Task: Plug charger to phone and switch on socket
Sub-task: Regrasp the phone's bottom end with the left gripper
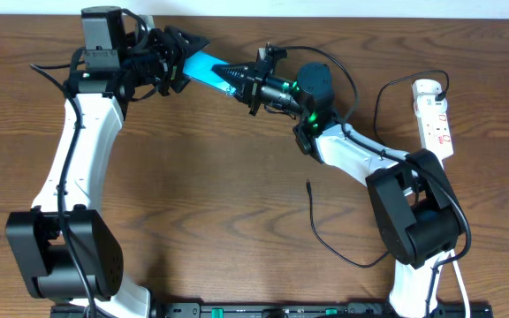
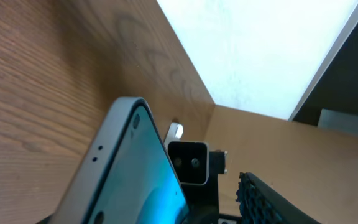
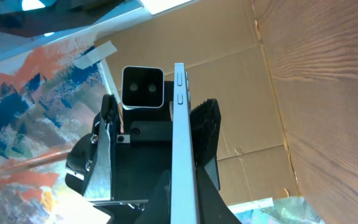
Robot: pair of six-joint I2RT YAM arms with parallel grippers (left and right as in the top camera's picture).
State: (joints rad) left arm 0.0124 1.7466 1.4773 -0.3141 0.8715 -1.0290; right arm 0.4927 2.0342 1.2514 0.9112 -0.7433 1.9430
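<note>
Wood grain is shown all over the brown table (image 1: 193,194), and cardboard is seen beyond it from both wrist views. Two arms are counted, based at the near edge, along with one charger, one socket and one phone. The charger (image 1: 325,238) is laid loose right of the middle, its plug tip free on the wood, and part of its length is hidden under the right arm. The socket (image 1: 436,119) is set along the right edge, well apart from the phone. Near the far edge, the phone (image 1: 203,67) is held off the surface between the two claws. The right gripper (image 1: 237,75) is clamped on its right end. The left gripper (image 1: 177,60) is placed around its left end, but does not grip it yet.
</note>
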